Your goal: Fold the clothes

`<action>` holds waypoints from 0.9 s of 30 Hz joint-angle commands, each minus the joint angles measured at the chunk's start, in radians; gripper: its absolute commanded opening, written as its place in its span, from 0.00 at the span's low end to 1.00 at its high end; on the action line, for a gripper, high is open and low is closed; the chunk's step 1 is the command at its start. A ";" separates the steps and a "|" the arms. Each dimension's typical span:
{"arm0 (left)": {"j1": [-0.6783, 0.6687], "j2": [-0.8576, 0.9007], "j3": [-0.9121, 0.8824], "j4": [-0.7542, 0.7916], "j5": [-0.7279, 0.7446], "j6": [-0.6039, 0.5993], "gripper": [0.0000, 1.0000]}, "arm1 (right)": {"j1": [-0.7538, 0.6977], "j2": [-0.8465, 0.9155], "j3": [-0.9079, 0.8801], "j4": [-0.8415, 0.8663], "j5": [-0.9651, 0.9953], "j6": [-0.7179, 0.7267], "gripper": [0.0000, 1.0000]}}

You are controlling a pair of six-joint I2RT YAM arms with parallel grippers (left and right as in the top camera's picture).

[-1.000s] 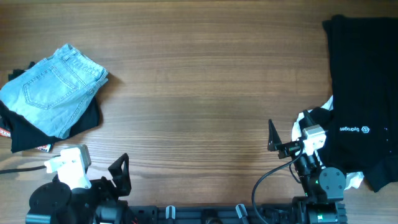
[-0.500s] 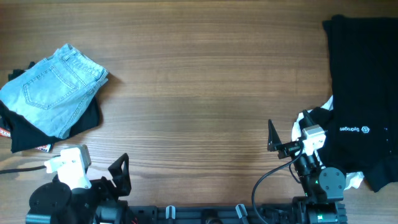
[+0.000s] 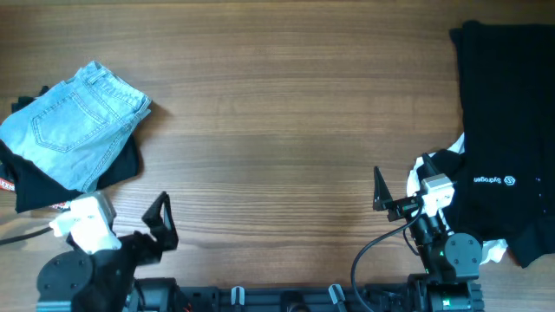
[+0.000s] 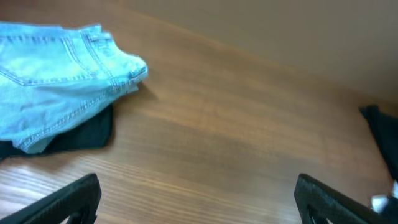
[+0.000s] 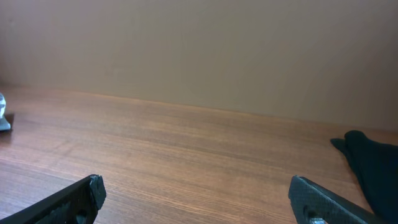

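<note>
Crouching low at the near edge of the table (image 3: 277, 113), both arms are folded back, with the left gripper (image 4: 198, 186) and right gripper (image 5: 196, 185) each spread wide apart. Folded denim shorts (image 3: 74, 121) lie atop a black garment (image 3: 117, 166) far left; a logo-printed black top (image 3: 512, 130) lies far right.

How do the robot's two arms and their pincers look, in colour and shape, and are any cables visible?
The left arm and right arm are black with round joint housings, each bearing a white block near the wrist. The left pincer and right pincer have dark, flat, tapering fingers. A black cable loops beside the right arm.
</note>
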 commanded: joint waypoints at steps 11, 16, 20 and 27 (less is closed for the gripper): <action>0.024 -0.324 -0.783 0.857 0.024 0.005 1.00 | 0.006 -0.011 -0.001 0.003 -0.002 -0.005 1.00; 0.023 -0.324 -0.917 1.000 0.081 0.097 1.00 | 0.006 -0.011 -0.001 0.003 -0.002 -0.005 1.00; 0.013 -0.324 -0.916 0.979 0.084 0.097 1.00 | 0.006 -0.011 -0.001 0.003 -0.002 -0.005 1.00; -0.019 -0.324 -0.916 0.980 0.084 0.097 1.00 | 0.006 -0.011 -0.001 0.003 -0.002 -0.005 1.00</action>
